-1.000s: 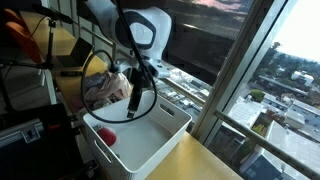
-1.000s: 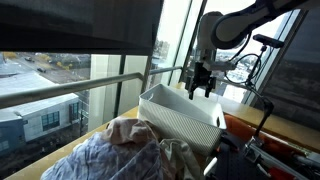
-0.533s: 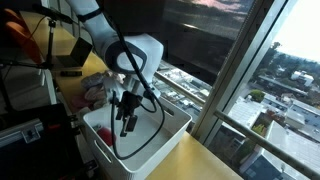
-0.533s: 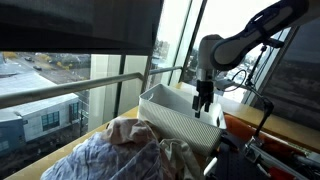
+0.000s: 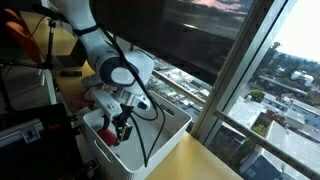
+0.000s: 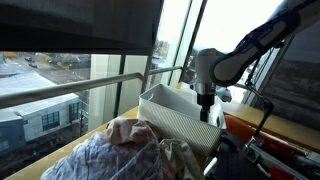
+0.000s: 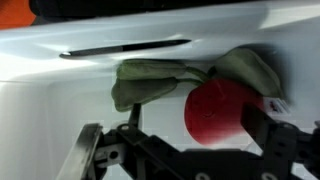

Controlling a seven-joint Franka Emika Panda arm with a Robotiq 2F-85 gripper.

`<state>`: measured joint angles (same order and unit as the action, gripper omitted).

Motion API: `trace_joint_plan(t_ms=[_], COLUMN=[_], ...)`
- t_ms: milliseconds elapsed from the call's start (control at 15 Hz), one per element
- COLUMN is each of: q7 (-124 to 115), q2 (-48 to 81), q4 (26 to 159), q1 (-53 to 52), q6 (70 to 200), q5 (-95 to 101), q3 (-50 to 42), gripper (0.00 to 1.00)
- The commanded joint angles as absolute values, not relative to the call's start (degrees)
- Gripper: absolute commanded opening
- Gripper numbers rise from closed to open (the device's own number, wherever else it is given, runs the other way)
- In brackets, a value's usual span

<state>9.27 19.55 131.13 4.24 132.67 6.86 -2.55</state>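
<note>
In the wrist view a red round soft thing (image 7: 222, 108) lies on the floor of a white bin (image 7: 60, 90), with an olive-green cloth piece (image 7: 150, 80) attached behind it. My gripper (image 7: 188, 145) is open, its two fingers standing wide apart on either side of the red thing and just above it. In both exterior views the arm reaches down into the white bin (image 5: 172, 124) (image 6: 176, 117). The gripper (image 5: 120, 131) is low inside, near the bin's end wall. In one exterior view the bin wall hides the fingers.
A heap of crumpled, patterned cloth (image 6: 130, 152) lies beside the bin; it also shows behind the arm (image 5: 98, 95). Large windows and a railing run along the far side. A dark stand with cables (image 5: 20, 128) is close to the bin.
The arm has come down from above the bin into it, towards the end where the red thing lies. The gripper stays open.
</note>
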Motion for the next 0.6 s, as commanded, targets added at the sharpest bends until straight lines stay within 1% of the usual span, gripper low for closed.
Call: trace_joint_plan(t_ms=[0,200,533], q7=[8.8,6.7,6.2], q2=[21.6,23.3,27.9], q4=[130.6,130.4,129.4], q1=[2.7,1.7,1.9], q6=[136.6,141.4,144.7], q5=[13.4,19.8,22.2], q3=[-3.8,-5.1,-6.0], gripper=[1.00,1.00,1.00])
